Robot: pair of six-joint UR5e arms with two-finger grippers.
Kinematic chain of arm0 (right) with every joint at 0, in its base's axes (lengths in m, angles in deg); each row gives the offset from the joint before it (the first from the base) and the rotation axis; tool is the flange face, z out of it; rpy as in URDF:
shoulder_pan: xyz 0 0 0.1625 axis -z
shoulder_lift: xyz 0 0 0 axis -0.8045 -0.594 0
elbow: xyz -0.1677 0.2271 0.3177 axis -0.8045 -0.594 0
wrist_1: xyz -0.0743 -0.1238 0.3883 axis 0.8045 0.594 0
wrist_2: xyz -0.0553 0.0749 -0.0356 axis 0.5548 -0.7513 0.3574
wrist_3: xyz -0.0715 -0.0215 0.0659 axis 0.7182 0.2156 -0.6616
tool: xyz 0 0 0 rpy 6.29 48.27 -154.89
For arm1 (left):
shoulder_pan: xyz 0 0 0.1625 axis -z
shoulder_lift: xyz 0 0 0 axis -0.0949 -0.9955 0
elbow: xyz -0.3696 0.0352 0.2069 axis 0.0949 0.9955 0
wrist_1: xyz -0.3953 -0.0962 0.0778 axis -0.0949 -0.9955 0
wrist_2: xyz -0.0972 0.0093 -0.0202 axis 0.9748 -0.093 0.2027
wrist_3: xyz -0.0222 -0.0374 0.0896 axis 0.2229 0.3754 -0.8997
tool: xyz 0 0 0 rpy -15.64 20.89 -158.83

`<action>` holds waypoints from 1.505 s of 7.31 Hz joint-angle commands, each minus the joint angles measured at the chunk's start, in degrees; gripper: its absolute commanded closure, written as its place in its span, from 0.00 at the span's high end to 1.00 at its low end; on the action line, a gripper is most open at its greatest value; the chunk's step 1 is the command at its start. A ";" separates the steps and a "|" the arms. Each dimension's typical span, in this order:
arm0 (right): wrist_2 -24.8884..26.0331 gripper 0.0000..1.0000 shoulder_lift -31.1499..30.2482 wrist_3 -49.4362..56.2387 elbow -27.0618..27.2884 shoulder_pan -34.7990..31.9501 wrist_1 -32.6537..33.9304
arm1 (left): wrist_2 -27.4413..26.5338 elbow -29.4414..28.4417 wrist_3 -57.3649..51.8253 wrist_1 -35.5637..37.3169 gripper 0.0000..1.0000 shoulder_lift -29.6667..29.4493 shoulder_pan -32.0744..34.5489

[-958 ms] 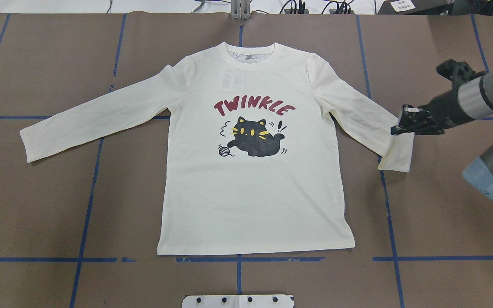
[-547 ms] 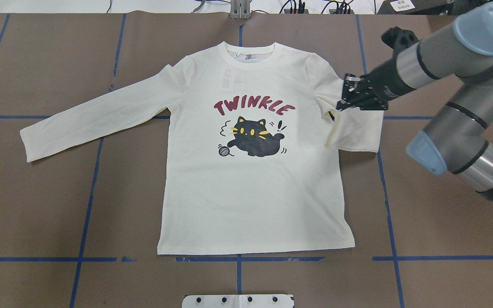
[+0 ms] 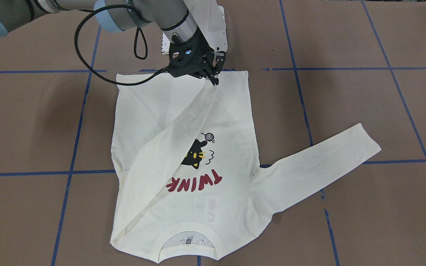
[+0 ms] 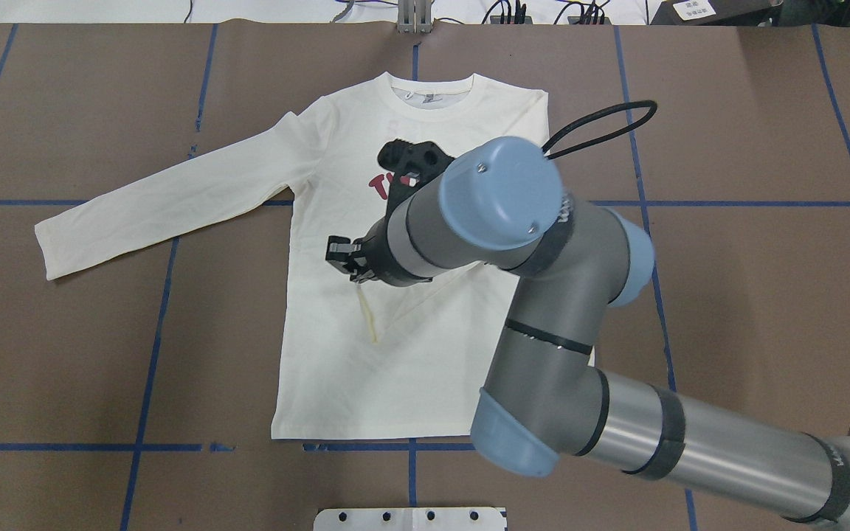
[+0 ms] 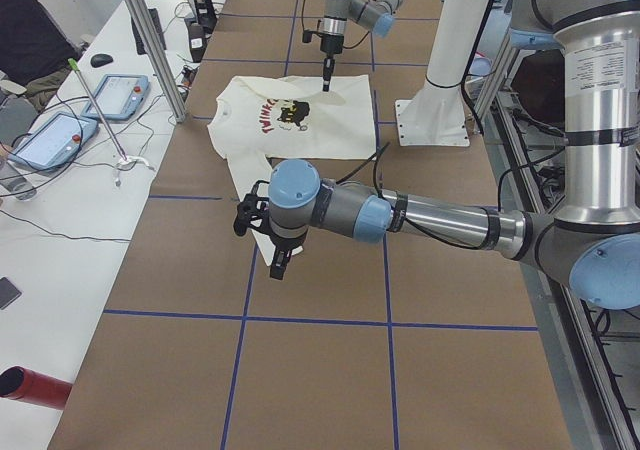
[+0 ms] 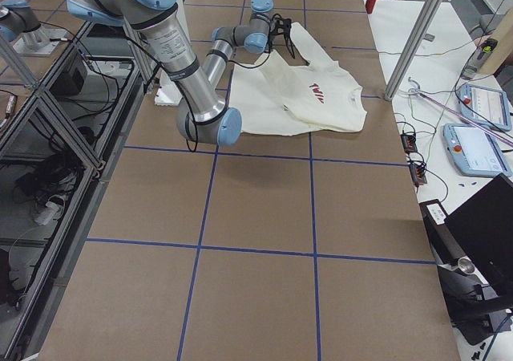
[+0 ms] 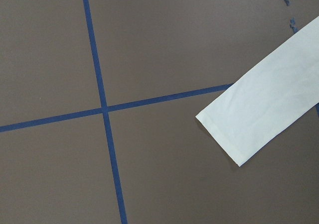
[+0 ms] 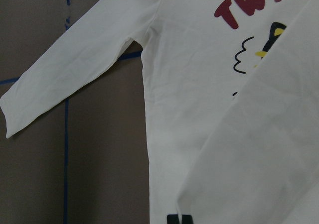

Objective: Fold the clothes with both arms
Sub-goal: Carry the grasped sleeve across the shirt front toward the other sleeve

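Observation:
The cream-white T-shirt lies flat, print up, collar away from the robot. My right gripper is shut on its right sleeve cuff. It holds the cuff above the shirt's lower front, as the front-facing view shows. That sleeve stretches diagonally from the shoulder across the chest and covers part of the cat print and the lettering. The left sleeve lies spread out flat. My left gripper shows only in the exterior left view, hovering near the left cuff; it is open.
The white pedestal base plate sits at the table's near edge by the shirt's hem. Blue tape lines cross the brown table cover. A side table with tablets and metal posts stands beyond the far edge.
My right gripper has carried the right sleeve cuff from the table's right side leftward over the shirt's body. The right arm now hides much of the print from overhead.

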 commanded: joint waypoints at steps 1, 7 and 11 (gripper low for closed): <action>6.15 0.00 9.40 2.51 -12.12 5.10 -0.13 | 0.06 -0.05 0.00 -0.04 1.00 -0.01 0.00; 10.04 0.99 9.30 -1.00 -13.20 4.95 -0.22 | 0.06 -6.96 18.53 -12.90 1.00 -3.68 -6.22; -6.45 0.99 -9.43 -1.36 3.80 -11.80 -0.21 | -6.18 -17.67 33.14 -25.59 0.99 -7.98 -18.36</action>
